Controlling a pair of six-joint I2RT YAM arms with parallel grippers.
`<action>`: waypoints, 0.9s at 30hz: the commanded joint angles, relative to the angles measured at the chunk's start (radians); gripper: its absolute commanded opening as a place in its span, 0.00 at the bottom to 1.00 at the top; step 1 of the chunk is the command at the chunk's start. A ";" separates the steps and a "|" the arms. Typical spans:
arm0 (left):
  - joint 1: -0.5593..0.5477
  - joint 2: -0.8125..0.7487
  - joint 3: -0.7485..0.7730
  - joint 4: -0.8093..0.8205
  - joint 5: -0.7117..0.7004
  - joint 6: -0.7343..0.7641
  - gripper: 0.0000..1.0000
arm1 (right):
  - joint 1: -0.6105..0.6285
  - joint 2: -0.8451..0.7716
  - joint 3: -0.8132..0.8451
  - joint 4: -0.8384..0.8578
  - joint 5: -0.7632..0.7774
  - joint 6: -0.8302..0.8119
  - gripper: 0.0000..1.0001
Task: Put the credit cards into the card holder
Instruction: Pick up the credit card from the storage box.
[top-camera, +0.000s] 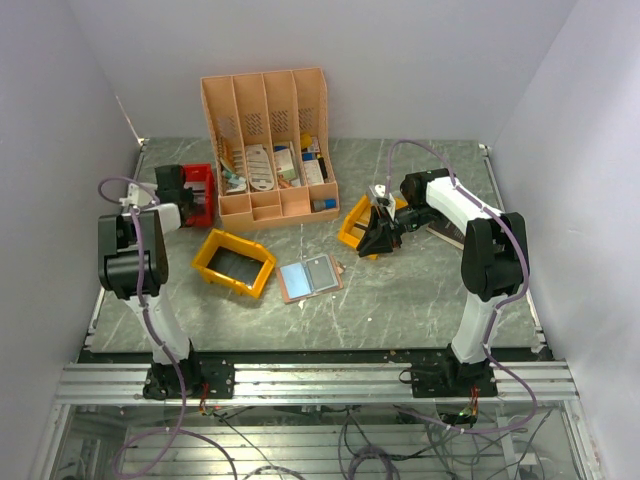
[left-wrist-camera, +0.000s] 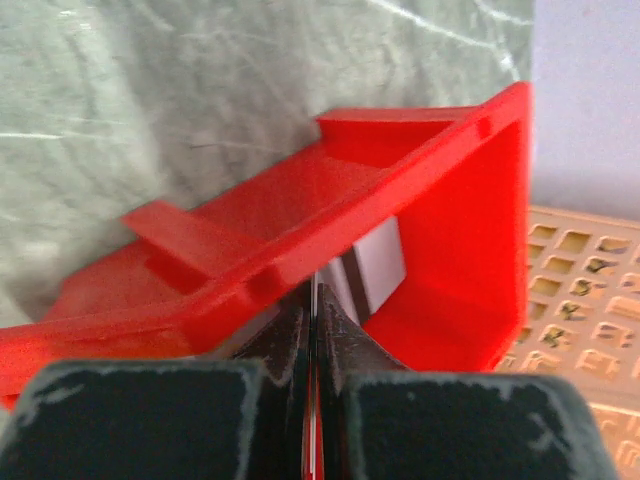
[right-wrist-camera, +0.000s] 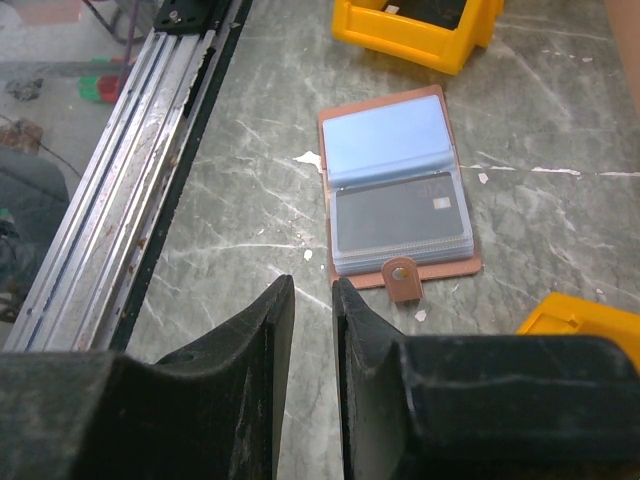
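Note:
The card holder (top-camera: 310, 275) lies open on the table, tan with pale blue pocket panels. In the right wrist view the card holder (right-wrist-camera: 395, 190) has a dark card (right-wrist-camera: 400, 215) in its nearer pocket. My left gripper (top-camera: 183, 193) reaches into a red bin (top-camera: 203, 188). The left wrist view shows the left gripper (left-wrist-camera: 316, 295) shut on a thin credit card seen edge-on, with another pale card (left-wrist-camera: 378, 268) behind it in the red bin (left-wrist-camera: 450, 250). My right gripper (right-wrist-camera: 312, 285) hovers above the table near the holder's clasp, open by a narrow gap and holding nothing.
A peach slotted organiser (top-camera: 268, 140) with leaflets stands at the back. One yellow bin (top-camera: 235, 262) sits left of the holder. Another yellow bin (top-camera: 354, 222) lies under my right gripper (top-camera: 380, 235). The metal rail (right-wrist-camera: 130, 200) runs along the near table edge.

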 joint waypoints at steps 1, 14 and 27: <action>0.043 -0.066 -0.057 0.157 0.154 0.130 0.07 | -0.009 -0.018 -0.006 -0.013 -0.011 -0.006 0.23; 0.092 0.015 0.264 -0.281 0.490 0.931 0.07 | -0.010 -0.028 -0.007 -0.015 -0.018 -0.002 0.23; 0.112 0.185 0.416 -0.472 0.711 1.100 0.07 | -0.009 -0.033 -0.009 -0.014 -0.021 -0.002 0.24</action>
